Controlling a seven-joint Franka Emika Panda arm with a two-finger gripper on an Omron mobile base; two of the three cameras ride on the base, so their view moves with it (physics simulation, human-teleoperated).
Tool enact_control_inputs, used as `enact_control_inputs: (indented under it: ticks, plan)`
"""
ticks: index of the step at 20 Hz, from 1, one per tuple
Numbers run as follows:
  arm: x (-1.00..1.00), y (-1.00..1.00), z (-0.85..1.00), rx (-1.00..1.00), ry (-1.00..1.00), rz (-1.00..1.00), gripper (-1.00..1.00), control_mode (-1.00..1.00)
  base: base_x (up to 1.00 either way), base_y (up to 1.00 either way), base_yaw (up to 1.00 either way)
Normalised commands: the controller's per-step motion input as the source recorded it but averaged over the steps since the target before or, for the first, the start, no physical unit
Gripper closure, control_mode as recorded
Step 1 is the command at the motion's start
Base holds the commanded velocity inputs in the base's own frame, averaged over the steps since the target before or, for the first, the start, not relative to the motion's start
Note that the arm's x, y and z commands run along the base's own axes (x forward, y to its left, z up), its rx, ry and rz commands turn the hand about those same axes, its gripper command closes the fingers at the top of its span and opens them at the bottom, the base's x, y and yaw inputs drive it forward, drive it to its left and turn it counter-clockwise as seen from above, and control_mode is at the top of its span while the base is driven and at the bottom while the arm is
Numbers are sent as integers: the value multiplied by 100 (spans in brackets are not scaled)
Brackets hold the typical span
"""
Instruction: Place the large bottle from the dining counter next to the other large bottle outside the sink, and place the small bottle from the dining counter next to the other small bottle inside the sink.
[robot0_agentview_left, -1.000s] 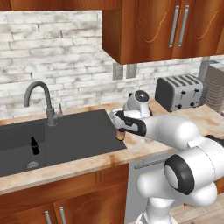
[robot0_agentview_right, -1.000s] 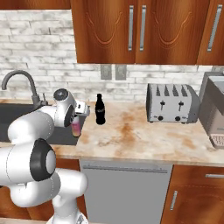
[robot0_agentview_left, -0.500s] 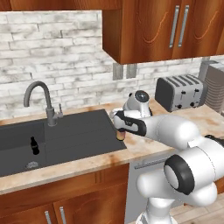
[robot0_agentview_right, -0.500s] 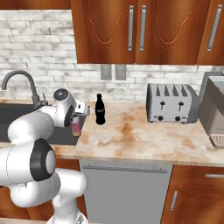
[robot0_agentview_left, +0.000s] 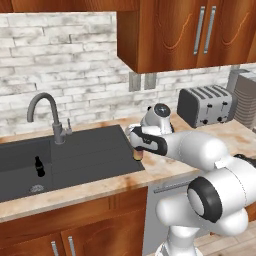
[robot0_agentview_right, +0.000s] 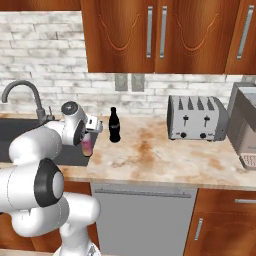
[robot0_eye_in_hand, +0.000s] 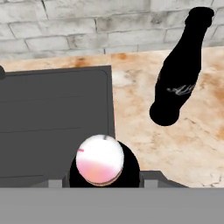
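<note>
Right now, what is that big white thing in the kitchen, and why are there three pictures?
It is a robot arm. Two cameras ride behind it, one on each side, and a third sits on its hand and looks down. Its gripper holds the pink and yellow bottle over the beige counter, at the right edge of the dark sink. A black bottle with white lettering stands on the counter nearby, and a toaster farther along. A tiny dark bottle stands inside the sink.
</note>
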Motion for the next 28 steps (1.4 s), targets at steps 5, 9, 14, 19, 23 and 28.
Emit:
enact_control_inputs:
  ticks: [5,9,14,19,23,28]
  plan:
    - [5,-1,-3,0,0,0,100,-100,0,0,0]
    - [8,-6,-3,0,0,0,100,-100,0,0,0]
    - [18,-17,0,0,0,0,100,-100,0,0,0]
    - [21,-21,0,0,0,0,100,-100,0,0,0]
    - [17,-15,-3,0,0,0,100,-100,0,0,0]
    - [14,-9,-7,-1,0,0,100,-100,0,0,0]
